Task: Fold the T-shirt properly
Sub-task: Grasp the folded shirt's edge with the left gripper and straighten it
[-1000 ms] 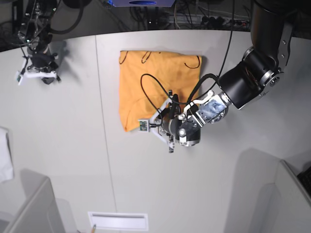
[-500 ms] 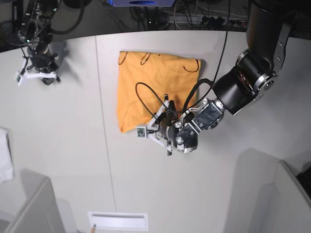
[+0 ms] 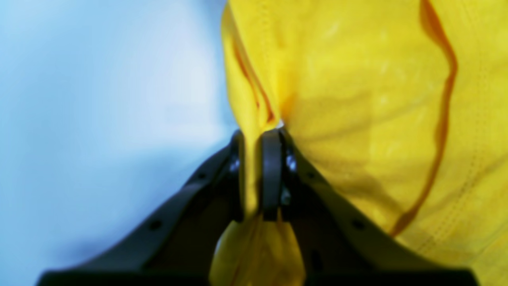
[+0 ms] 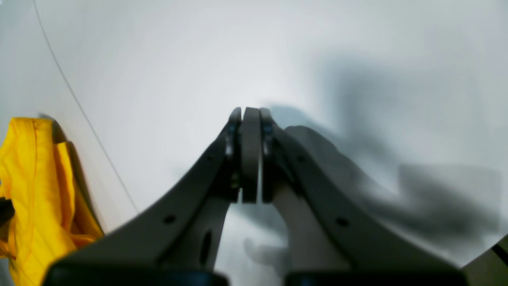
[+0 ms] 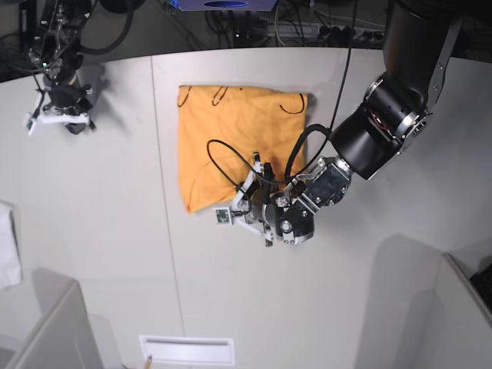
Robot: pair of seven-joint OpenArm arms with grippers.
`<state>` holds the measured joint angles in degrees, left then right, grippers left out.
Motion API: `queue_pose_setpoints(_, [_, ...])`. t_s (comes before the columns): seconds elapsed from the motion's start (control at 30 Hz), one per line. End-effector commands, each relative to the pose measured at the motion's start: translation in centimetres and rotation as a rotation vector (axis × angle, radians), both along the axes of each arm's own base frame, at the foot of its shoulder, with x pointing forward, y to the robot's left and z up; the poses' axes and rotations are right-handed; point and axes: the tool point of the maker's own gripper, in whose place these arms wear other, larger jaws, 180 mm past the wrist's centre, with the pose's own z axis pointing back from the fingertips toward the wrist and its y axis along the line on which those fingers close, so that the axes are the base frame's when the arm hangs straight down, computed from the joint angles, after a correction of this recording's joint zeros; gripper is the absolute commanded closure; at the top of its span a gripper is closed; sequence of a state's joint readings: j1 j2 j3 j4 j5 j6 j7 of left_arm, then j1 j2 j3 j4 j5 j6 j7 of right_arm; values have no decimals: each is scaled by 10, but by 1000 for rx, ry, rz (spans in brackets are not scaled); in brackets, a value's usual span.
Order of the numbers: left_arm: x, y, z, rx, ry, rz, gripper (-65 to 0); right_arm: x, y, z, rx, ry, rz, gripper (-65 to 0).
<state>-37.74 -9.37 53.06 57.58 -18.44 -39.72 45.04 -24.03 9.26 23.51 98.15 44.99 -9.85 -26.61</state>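
Observation:
The T-shirt (image 5: pixel 231 131) is a folded orange rectangle with dark curved marks along its far edge, lying on the white table (image 5: pixel 115 200). My left gripper (image 5: pixel 255 184) is at the shirt's near edge. In the left wrist view it (image 3: pixel 258 139) is shut on a pinched fold of the yellow-orange T-shirt (image 3: pixel 357 99). My right gripper (image 5: pixel 60 115) is far off at the table's back left. In the right wrist view it (image 4: pixel 248 115) is shut on nothing above bare table, with part of the T-shirt (image 4: pixel 27 190) at the left edge.
A small white cloth (image 5: pixel 8 254) lies at the table's left edge. A white slotted tray (image 5: pixel 187 350) sits at the front. Grey partitions stand at the front left (image 5: pixel 46 323) and front right (image 5: pixel 430 307). Cables (image 5: pixel 231 150) loop over the shirt.
My left gripper has moved left in the base view while holding the shirt's near edge, and the whole shirt has slid left with it. The right arm has not moved.

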Motion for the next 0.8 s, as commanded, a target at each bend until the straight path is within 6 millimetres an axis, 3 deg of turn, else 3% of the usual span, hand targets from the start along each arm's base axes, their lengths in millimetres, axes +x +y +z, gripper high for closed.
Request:
queue_pose_setpoints(0.0, [-1,15,-7,85,-5,-12,0,7,-4,12,-25,-40,8,0])
queue_pose_setpoints(0.23, [4,12,-2,78,-19,-12,0,7,-4,12,-25,-40,8,0])
queue_pose_setpoints(0.53, [31,5,25,65,-85,-14,-3,8,-4,12,-24,-40,9,0])
queue_pose_setpoints(0.7, [47,-2,43,53,-129,-20,-199,8,-4,12,-24,-40,9,0])
queue_pose_setpoints(0.77, [53,-4,49,50,-143,-21,-248,8,-4,12,-24,-42,9,0])
